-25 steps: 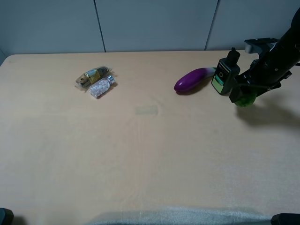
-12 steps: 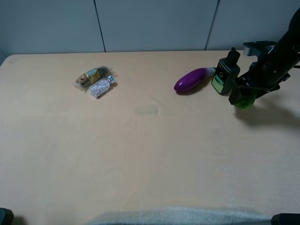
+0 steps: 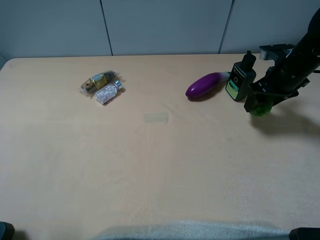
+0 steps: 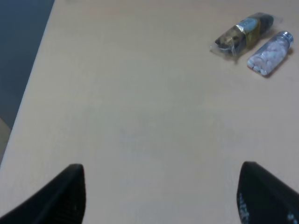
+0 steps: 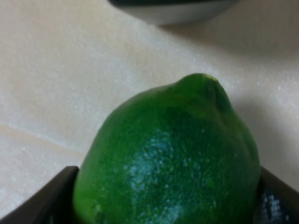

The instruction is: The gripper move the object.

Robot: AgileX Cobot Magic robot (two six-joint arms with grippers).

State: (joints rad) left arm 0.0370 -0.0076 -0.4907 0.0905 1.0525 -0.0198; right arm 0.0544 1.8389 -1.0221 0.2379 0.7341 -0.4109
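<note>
1. Two pincers are on this rig. The right pincer (image 3: 259,101) is pinching the lime (image 3: 261,109) at the far right of the desk (image 3: 160,165). The right wrist view shows the fruit seated between the dark fingers (image 5: 51,205). Whether the lime rests on the desk or hangs just clear of it cannot be told. The left pincer (image 4: 162,173) is spread and holds nothing.
2. Slip hazard: the lime is rounded, with bumpy skin, and the fingers appear to grip only its flanks. A quick lift or swing is likely to roll it out of the grasp.
3. Collision hazard: the upright bottle (image 3: 239,80) stands just beside the right pincer, on the side toward the middle of the desk. A low sideways move in that direction may topple it. The eggplant (image 3: 206,84) lies just beyond the bottle and may be pushed in turn.
4. Crush hazard: excess closing force may bruise the fruit.
5. Release hazard: a round fruit let go above the desk probably rolls away from the intended spot.
</note>
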